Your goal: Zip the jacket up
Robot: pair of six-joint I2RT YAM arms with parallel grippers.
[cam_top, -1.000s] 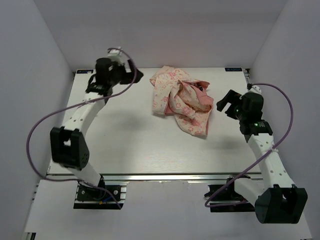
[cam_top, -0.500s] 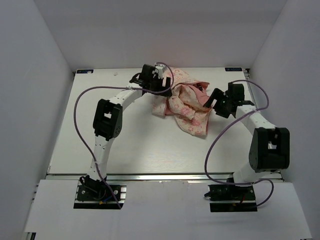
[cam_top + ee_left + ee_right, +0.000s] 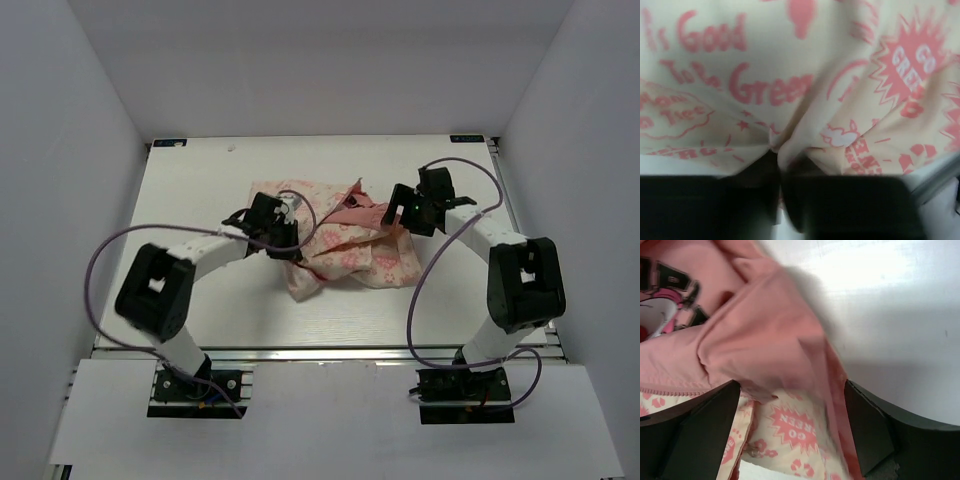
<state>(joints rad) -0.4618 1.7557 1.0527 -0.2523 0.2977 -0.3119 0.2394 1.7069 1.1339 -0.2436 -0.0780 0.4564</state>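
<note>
The jacket (image 3: 350,255) lies crumpled in the middle of the table, cream with pink print, its pink lining (image 3: 362,210) showing at the back. My left gripper (image 3: 290,240) is at the jacket's left side. In the left wrist view its fingers (image 3: 840,205) are nearly together, and the left gripper (image 3: 777,165) pinches a fold of the printed fabric (image 3: 790,75). My right gripper (image 3: 392,213) sits at the jacket's back right edge. The right wrist view shows this gripper (image 3: 792,395) open wide, with pink lining (image 3: 755,335) and cream fabric (image 3: 800,430) lying between its fingers. No zipper pull is visible.
The white table (image 3: 180,200) is enclosed by white walls on the left, back and right. Purple cables (image 3: 110,250) loop from both arms over the table. A metal rail (image 3: 330,350) runs along the near edge.
The left gripper closed on the jacket's fabric and pulled it from the back of the table toward the middle. The right gripper, still open, moved left over the jacket's right edge.
</note>
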